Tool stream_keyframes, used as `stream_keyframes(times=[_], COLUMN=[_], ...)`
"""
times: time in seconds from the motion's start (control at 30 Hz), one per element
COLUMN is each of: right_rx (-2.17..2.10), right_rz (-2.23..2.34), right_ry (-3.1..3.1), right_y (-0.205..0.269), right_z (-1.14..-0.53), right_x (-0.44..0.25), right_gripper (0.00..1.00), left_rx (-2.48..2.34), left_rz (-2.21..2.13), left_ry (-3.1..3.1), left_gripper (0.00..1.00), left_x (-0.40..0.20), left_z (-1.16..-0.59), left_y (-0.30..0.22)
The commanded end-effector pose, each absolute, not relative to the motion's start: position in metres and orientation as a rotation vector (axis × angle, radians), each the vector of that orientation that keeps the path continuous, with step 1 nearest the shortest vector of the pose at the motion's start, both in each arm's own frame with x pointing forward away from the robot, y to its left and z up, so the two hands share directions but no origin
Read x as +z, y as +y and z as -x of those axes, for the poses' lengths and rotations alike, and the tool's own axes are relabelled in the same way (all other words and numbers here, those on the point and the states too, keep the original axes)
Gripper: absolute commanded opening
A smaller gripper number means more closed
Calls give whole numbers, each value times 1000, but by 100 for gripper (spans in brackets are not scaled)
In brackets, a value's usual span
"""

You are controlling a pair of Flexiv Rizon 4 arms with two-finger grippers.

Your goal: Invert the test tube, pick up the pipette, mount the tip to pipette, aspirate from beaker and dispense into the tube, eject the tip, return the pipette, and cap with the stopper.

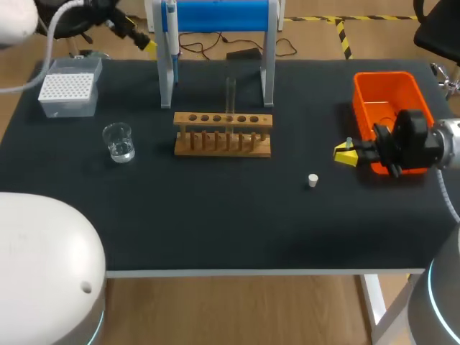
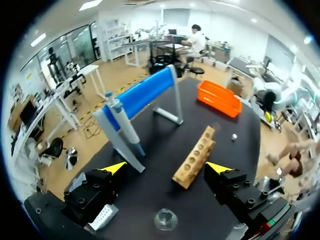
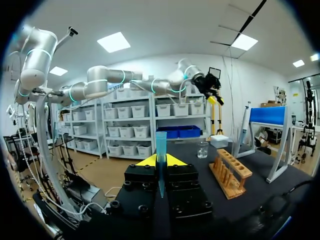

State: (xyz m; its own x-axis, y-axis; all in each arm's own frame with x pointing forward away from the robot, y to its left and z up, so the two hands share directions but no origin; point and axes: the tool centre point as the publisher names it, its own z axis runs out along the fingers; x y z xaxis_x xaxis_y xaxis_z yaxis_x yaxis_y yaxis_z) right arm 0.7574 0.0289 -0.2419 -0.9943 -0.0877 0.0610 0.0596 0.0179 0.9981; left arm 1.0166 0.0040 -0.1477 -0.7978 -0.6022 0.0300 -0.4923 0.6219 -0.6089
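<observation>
While right gripper (image 1: 346, 153) pinches the blue tip (image 3: 160, 150): it hangs just beside the orange bin (image 1: 384, 75); best to keep hold of it for the pipette to be mounted on it
Left gripper (image 2: 166, 169): spread, empty, above the back left of the table (image 1: 215, 230)
Pipette (image 1: 171, 32): hanging on its stand (image 1: 215, 14)
Tube (image 1: 230, 90): upright in the rack (image 1: 223, 134)
Stopper (image 1: 313, 180): loose on the table near the right gripper, likely wanted last

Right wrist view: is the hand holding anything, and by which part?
The right hand is shut on a blue pipette tip, gripped about its middle, wide end sticking up above.
</observation>
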Motion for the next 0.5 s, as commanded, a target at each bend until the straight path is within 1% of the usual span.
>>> stream_keyframes(times=[0.03, 0.3, 0.5], right_rx=[-2131, -2131, -2131], right_rz=[-33, -33, -33], right_ry=[-2161, -2161, -2161], right_y=[28, 28, 28], right_z=[-758, -758, -758], right_x=[-243, -243, -243], right_gripper=[0, 0, 0], left_rx=[-798, -766, -781], left_rz=[1064, 1230, 1276], left_ry=[2654, 2522, 2434], left_gripper=[100, 100, 100], left_x=[-155, -165, -166], left_z=[-1040, -1055, -1062], left_y=[-3, -7, -16])
